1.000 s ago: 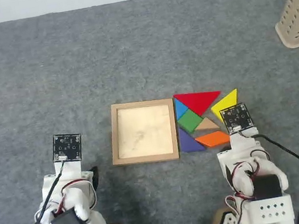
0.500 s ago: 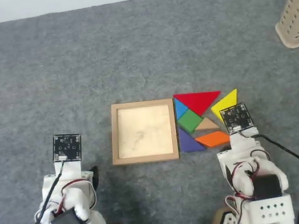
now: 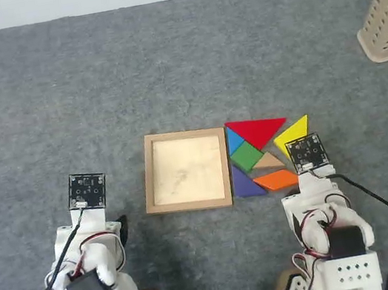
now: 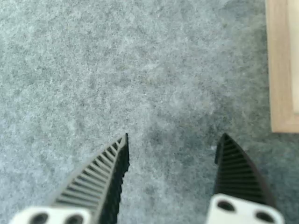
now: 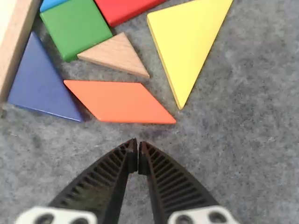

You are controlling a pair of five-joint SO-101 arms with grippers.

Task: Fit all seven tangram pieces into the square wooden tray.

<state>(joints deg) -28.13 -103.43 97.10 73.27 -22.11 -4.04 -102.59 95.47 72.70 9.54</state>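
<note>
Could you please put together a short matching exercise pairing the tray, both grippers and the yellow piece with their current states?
Things:
1. wooden tray
2. left gripper
3. right gripper
4. yellow triangle

States:
a. shut, tips close to the orange parallelogram
b. open above the carpet
c. no pieces inside yet
d. lying next to the tan triangle

Pairs: 1-c, 2-b, 3-a, 4-d
</note>
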